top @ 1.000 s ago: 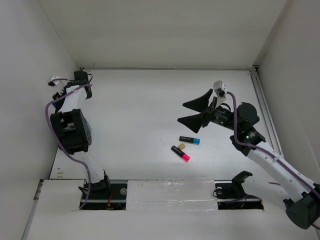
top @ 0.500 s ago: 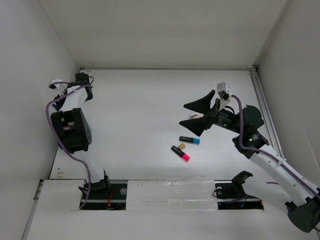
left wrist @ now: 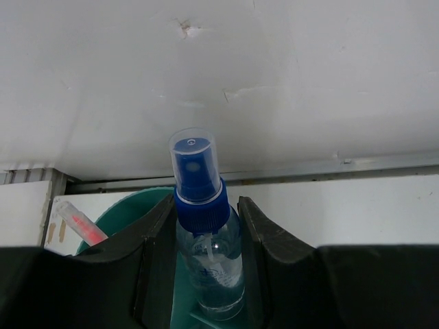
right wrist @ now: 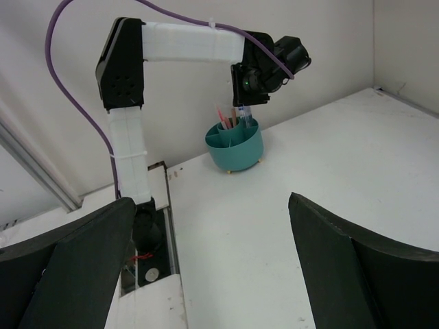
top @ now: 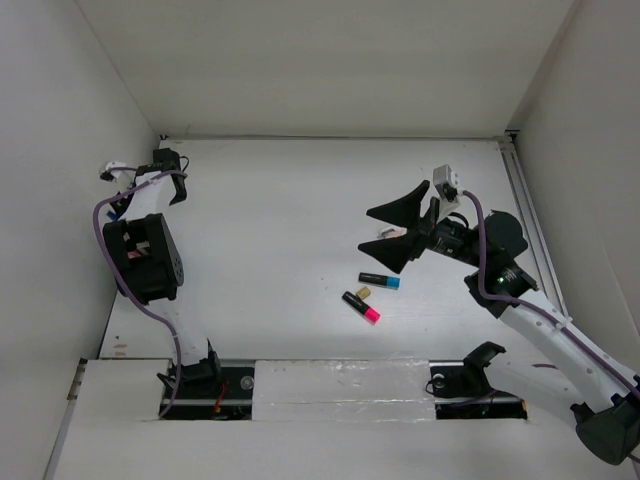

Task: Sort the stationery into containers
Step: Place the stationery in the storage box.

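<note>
Two black markers, the blue-ended marker and the pink-ended marker, lie with the tan bit right of centre, toward the near edge. My right gripper, wide open and empty, now hangs just beyond them, hardly shifting. My left gripper stays closed on the clear blue-capped spray bottle, lowered into the teal organizer at the far left corner, beside the thin pink pen. I judge that letting go comes next, with four pieces remaining.
</note>
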`<state>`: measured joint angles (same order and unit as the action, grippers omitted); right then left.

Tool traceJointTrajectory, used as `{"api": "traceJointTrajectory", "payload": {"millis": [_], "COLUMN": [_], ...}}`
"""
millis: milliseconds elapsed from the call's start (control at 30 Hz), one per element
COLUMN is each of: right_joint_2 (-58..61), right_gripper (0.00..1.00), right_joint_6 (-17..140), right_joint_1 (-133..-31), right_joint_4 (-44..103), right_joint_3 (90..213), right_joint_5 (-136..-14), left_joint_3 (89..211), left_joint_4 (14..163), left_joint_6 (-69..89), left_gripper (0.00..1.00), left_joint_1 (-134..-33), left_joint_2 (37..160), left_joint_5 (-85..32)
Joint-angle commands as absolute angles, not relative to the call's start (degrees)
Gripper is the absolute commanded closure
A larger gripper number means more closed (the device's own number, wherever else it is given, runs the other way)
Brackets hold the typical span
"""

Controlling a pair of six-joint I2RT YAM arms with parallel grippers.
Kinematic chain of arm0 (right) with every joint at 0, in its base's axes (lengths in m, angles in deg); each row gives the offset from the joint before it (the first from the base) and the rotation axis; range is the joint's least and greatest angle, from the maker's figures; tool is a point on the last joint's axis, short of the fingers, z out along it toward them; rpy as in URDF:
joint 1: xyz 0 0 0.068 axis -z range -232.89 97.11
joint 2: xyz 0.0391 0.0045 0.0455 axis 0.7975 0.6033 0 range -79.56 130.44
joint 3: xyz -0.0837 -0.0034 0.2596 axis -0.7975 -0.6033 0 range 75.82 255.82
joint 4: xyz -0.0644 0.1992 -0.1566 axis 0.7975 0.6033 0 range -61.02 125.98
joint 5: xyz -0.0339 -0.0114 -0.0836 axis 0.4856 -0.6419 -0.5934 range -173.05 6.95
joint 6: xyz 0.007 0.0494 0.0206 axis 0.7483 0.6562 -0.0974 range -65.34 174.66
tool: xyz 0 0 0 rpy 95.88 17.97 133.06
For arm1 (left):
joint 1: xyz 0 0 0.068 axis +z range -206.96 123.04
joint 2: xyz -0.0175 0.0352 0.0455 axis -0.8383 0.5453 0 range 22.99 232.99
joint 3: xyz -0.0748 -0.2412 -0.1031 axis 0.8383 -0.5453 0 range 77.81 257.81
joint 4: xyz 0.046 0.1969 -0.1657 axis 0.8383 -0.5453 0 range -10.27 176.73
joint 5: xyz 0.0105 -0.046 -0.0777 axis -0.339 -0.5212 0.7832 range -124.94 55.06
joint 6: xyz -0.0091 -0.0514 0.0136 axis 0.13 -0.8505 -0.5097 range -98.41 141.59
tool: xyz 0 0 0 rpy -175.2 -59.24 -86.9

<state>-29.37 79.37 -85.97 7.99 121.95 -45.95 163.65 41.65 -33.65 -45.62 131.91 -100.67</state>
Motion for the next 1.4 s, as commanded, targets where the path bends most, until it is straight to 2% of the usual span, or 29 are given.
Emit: {"api": "traceJointTrajectory", "payload": {"millis": [0,33,67,233,400,600,767,867,967,1033,1067,1167,1367], "right_joint_2": [-30.3,-30.3,-30.3,-30.8,-31.3,-31.3,-31.3,-31.3,-30.8,-30.2,-30.2,-29.6,-29.6], "right_gripper": [0.01,0.01,0.01,0.01,0.01,0.01,0.01,0.01,0.01,0.01,0.01,0.01,0.01], "right_joint_6": [78.2,78.2,78.2,78.2,77.7,77.7,77.7,77.7,77.7,77.2,77.2,77.2,76.0], "right_joint_1": [-86.5,-86.5,-86.5,-86.5,-86.5,-86.5,-86.5,-86.5,-86.5,-86.5,-86.5,-86.5,-86.5], "right_joint_4": [6.5,6.5,6.5,6.5,6.5,6.5,6.5,6.5,6.5,7.0,7.0,7.5,10.5], "right_joint_3": [124.0,124.0,124.0,123.5,123.5,123.5,123.5,123.5,123.5,123.5,123.5,123.5,124.0], "right_joint_5": [-45.2,-45.2,-45.2,-45.2,-45.7,-45.7,-45.7,-45.7,-46.3,-46.8,-46.8,-47.4,-51.0], "left_joint_3": [165.3,165.3,165.8,166.3,166.8,166.8,167.5,168.1,168.1,166.1,165.5,163.6,166.7], "left_joint_4": [38.7,38.1,38.1,34.4,32.7,32.7,32.2,33.6,39.6,48.0,50.0,55.7,53.5], "left_joint_6": [-40.9,-41.6,-42.6,-46.2,-48.3,-48.8,-48.8,-46.3,-38.1,-28.7,-26.8,-20.3,-17.5], "left_gripper": [0.94,0.87,0.84,0.76,0.73,0.54,0.46,0.46,0.40,0.22,0.16,0.06,0.00], "left_joint_1": [-45.5,-45.5,-46.1,-47.3,-47.8,-47.8,-47.8,-47.8,-47.8,-47.8,-48.6,-51.8,-54.5], "left_joint_2": [132.1,132.1,132.6,133.8,133.8,132.8,131.7,130.5,128.9,126.6,126.1,125.6,127.1], "left_joint_5": [-106.5,-106.5,-106.5,-107.6,-108.2,-108.2,-108.2,-107.5,-105.6,-101.7,-100.3,-100.7,-99.1]}}
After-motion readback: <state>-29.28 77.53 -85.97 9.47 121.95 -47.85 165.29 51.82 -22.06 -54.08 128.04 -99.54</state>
